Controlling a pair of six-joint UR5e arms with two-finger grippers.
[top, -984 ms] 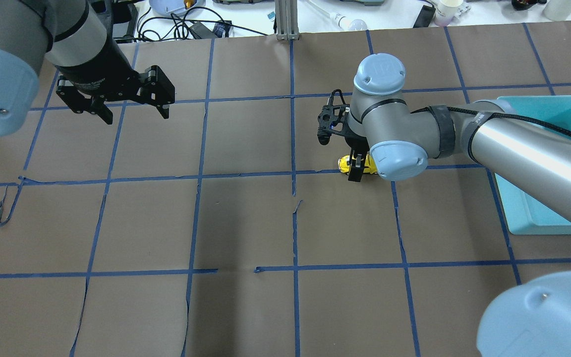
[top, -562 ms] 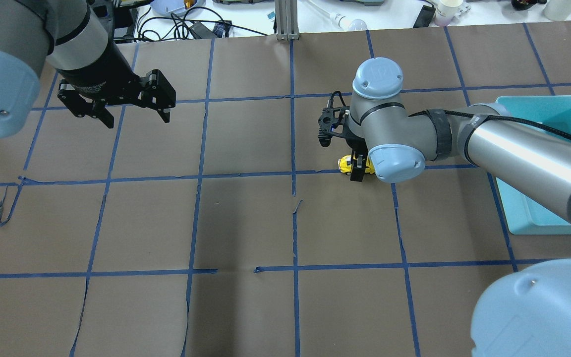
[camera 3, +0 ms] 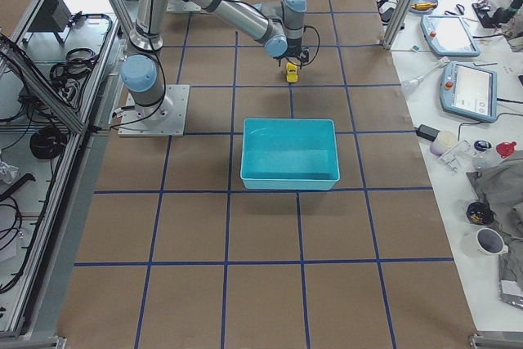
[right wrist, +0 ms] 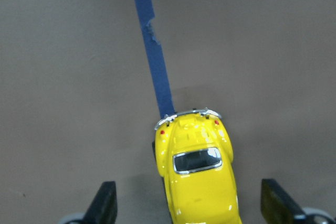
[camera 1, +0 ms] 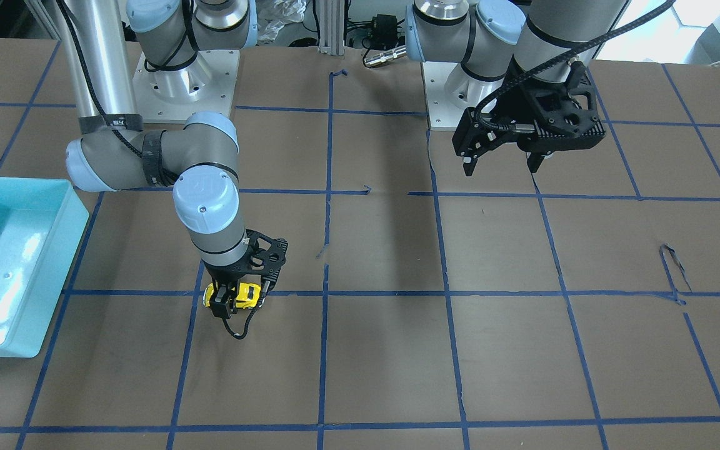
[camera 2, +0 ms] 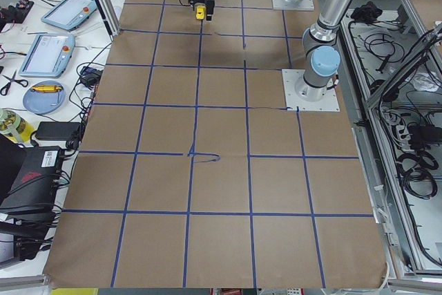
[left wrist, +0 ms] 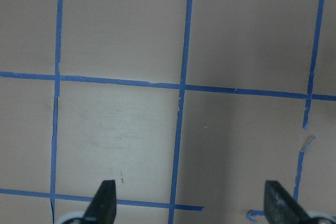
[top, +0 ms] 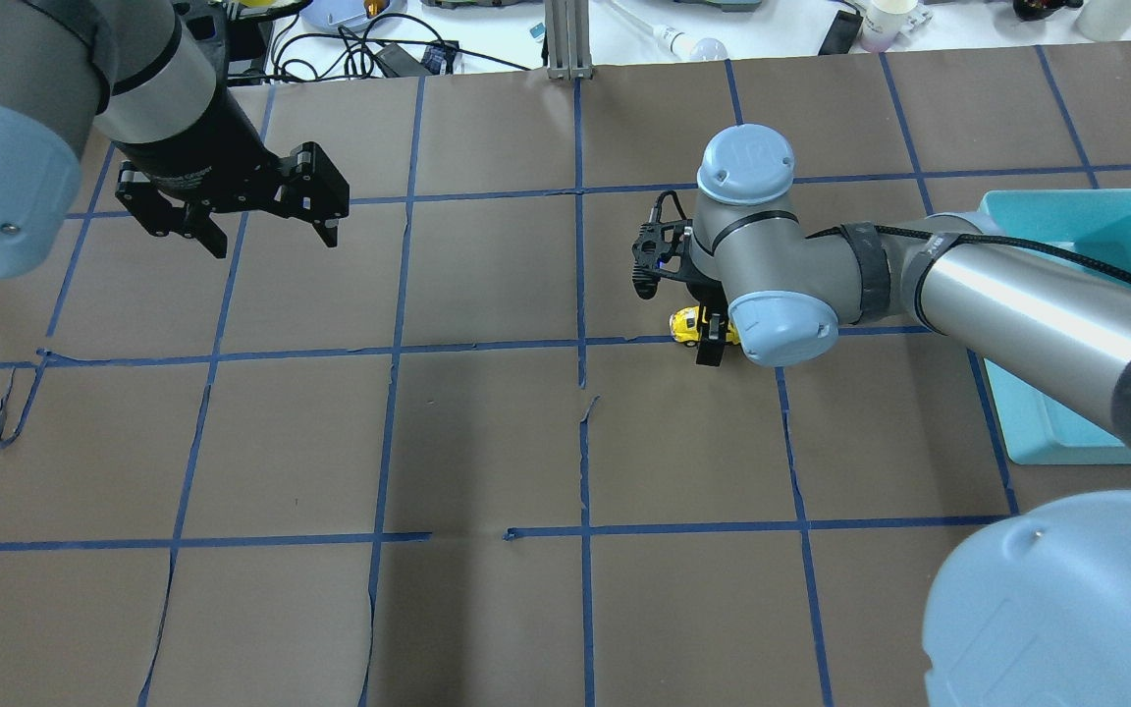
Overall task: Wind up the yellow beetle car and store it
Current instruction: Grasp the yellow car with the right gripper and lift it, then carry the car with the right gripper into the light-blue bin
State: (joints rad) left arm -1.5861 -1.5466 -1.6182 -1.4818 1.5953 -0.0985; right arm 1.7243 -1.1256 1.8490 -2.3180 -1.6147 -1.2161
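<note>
The yellow beetle car (right wrist: 197, 182) stands on the brown table on a blue tape line, between the two fingers of my right gripper (right wrist: 189, 203). The jaws are spread wide, with a gap on each side of the car. The car also shows in the front view (camera 1: 246, 292) and the overhead view (top: 686, 323), partly hidden by the right gripper (top: 708, 332) and wrist. My left gripper (top: 273, 241) hovers open and empty over the table's far left; the left wrist view (left wrist: 191, 203) shows only bare table between its fingers.
A turquoise bin (top: 1076, 199) stands at the table's right side, behind my right forearm; it also shows in the front view (camera 1: 75, 209). Blue tape lines grid the brown paper table cover. Cables and devices lie beyond the far edge.
The right wrist has shifted slightly over the car, which stays on the tape line. The left gripper has drifted a little.
</note>
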